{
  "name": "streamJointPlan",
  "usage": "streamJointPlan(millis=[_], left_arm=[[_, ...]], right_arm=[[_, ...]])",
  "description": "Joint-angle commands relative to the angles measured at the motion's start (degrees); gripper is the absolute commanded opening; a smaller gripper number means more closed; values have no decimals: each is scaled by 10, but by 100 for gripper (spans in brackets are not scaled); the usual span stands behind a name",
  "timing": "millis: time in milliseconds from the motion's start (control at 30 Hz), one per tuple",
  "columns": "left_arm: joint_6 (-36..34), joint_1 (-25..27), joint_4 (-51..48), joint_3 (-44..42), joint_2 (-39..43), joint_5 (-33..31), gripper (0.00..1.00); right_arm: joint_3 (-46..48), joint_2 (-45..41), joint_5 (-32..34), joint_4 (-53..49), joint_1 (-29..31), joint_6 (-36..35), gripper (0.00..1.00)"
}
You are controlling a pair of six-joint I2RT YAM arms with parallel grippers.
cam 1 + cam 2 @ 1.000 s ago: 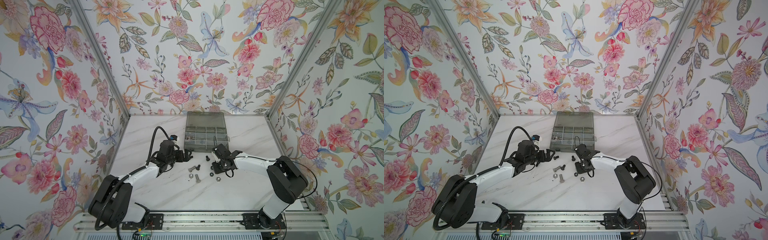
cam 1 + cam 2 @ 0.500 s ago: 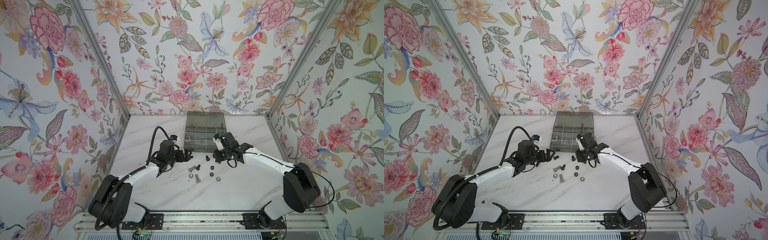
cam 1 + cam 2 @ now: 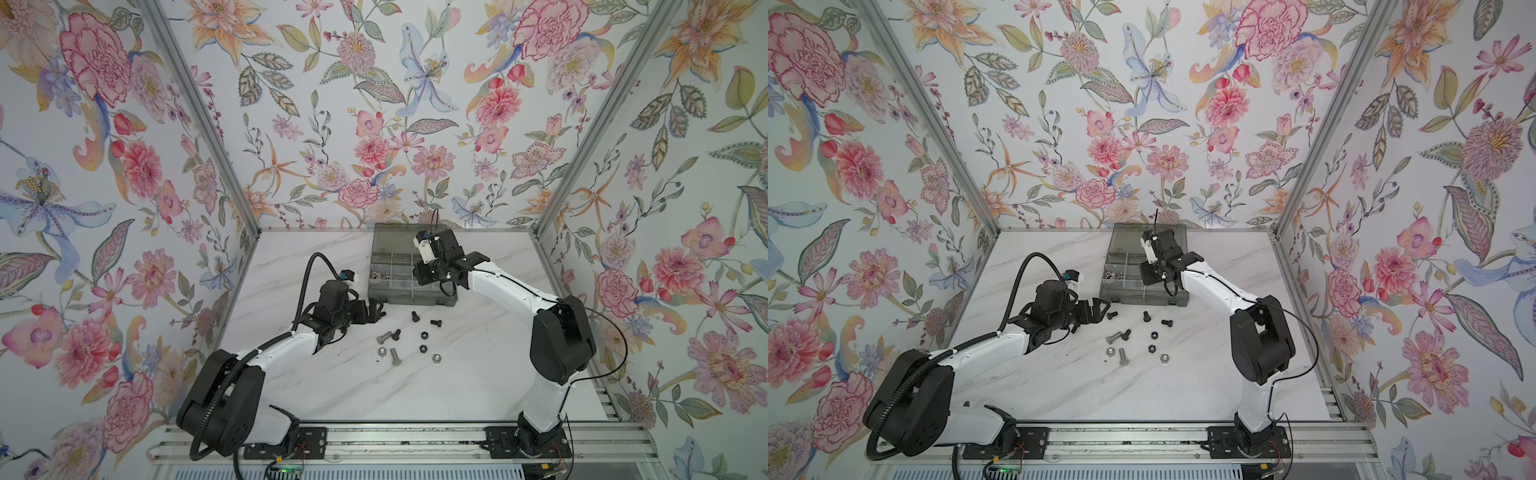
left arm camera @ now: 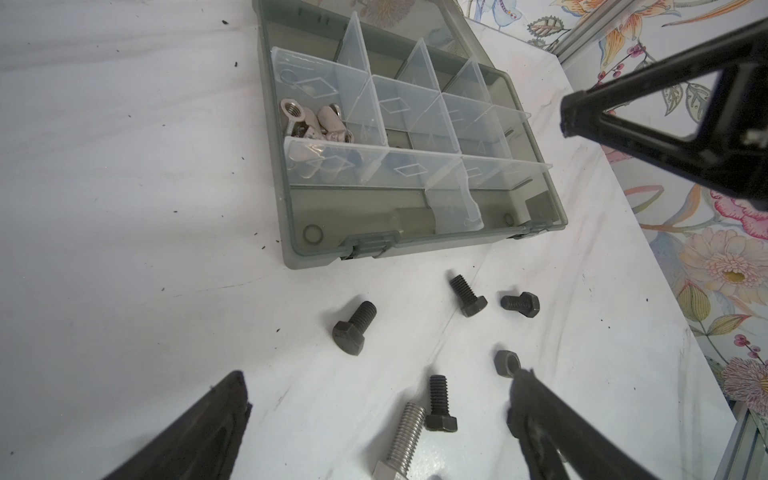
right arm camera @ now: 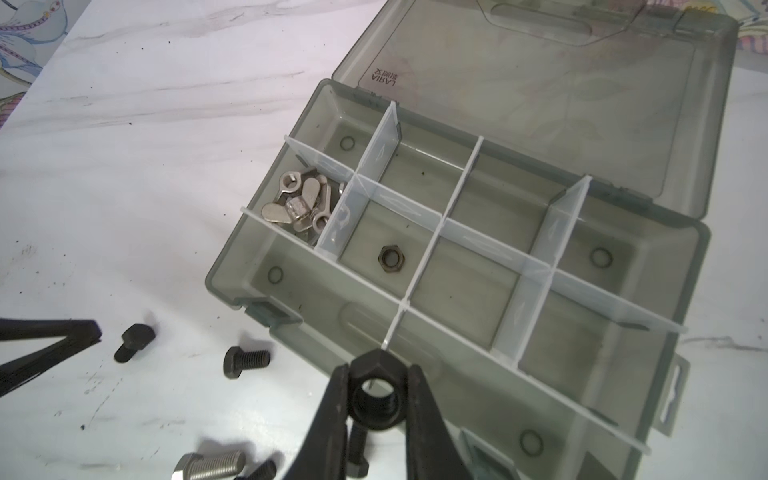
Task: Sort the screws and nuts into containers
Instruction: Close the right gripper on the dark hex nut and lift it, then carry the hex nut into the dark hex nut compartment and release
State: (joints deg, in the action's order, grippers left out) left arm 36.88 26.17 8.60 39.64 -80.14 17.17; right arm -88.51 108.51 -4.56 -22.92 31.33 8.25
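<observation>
A small black hex nut [image 5: 376,417] sits pinched between the two black fingers of the right gripper [image 5: 377,369], which is clamped on its flats with the threaded hole facing the wrist camera. It hangs above the front part of the smoky-grey translucent plastic organizer box [image 5: 232,286]. I cannot tell which cell lies under it.

The box rests at the back of the white marble-patterned table [image 3: 457,386], with its hinged lid [image 5: 540,83] open and laid back flat. Thin clear dividers split it into cells. One cell at the end of the middle row holds a heap of silver wing nuts [image 5: 299,203]. The cell just beside it holds a single dark hex nut [image 5: 390,259]. The other cells I can see into look bare.

In front of the box the rest lies scattered on the marble:
- short black hex-head bolts [image 3: 415,316];
- two longer silver bolts [image 3: 395,357];
- two black nuts [image 3: 423,348];
- two silver nuts [image 3: 436,358].

One black bolt [image 3: 1111,316] lies just off the tips of the left gripper [image 4: 380,374]. That gripper is low over the table to the left of the pile, its fingers spread wide and holding nothing. In both top views the right arm [image 3: 498,286] reaches in from the right, with its wrist over the box.
</observation>
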Motion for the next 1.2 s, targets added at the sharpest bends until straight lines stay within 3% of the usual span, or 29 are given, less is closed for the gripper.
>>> streamJointPlan(millis=[0,533,667,833,1167], left_arm=[[-6,-6,-10,3,9,-12,99],[-1,-6,-6,5,9,-9,99],[-2,-6,-8,8,9,-9,99],[-4,-6,-14,12,8,-10,99],[-4,-7,-27,14,20,-20,99]], right_arm=[[-49,38,-3,-7,-5,-10,1],[-168,188,-12,-8,-3,7,7],[-167,195,-12,-8,-4,8,16],[-164,192,-11,-8,-4,7,35],[-121,119,-31,-10,-1,-6,44]])
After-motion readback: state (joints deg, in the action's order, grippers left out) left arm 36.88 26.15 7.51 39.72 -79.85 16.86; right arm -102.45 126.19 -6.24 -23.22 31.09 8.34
